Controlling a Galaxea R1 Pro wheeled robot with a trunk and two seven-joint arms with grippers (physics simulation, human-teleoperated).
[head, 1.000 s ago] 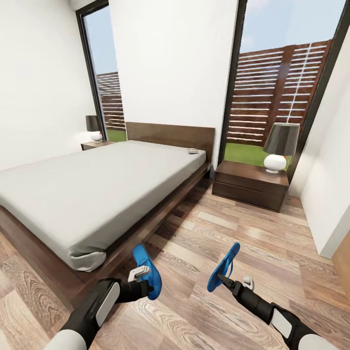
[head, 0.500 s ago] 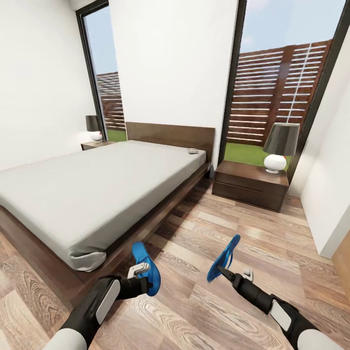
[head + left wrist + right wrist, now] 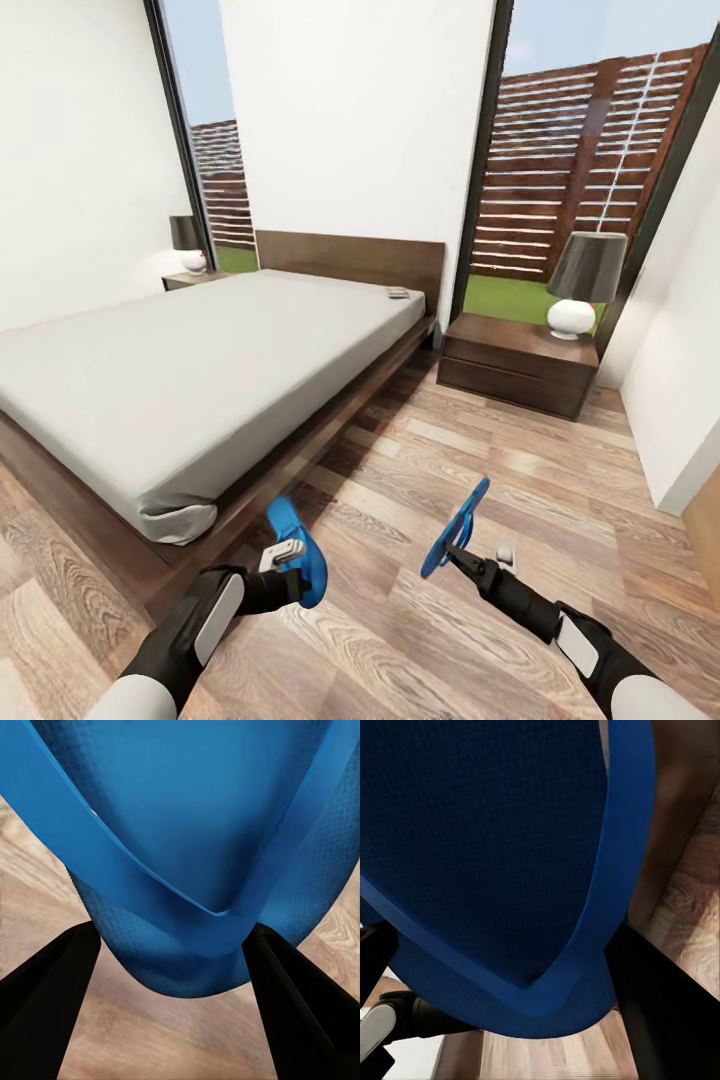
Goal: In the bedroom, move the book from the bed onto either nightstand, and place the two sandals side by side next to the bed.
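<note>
Bedroom floor [image 3: 420,640]: two sandals [image 3: 296,548] [image 3: 455,527], one apparently clamped in each arm's jaws.

A table lamp with a round white base and dark grey conical shade [image 3: 580,288] is standing at the right of the room, and a smaller matching dark-shaded lamp [image 3: 188,245] is sitting far back at the left. Beyond the panes, a brown horizontal-slat wooden fence [image 3: 590,160] is rising behind a strip of green lawn [image 3: 505,297], under pale blue sky [image 3: 585,25].
</note>
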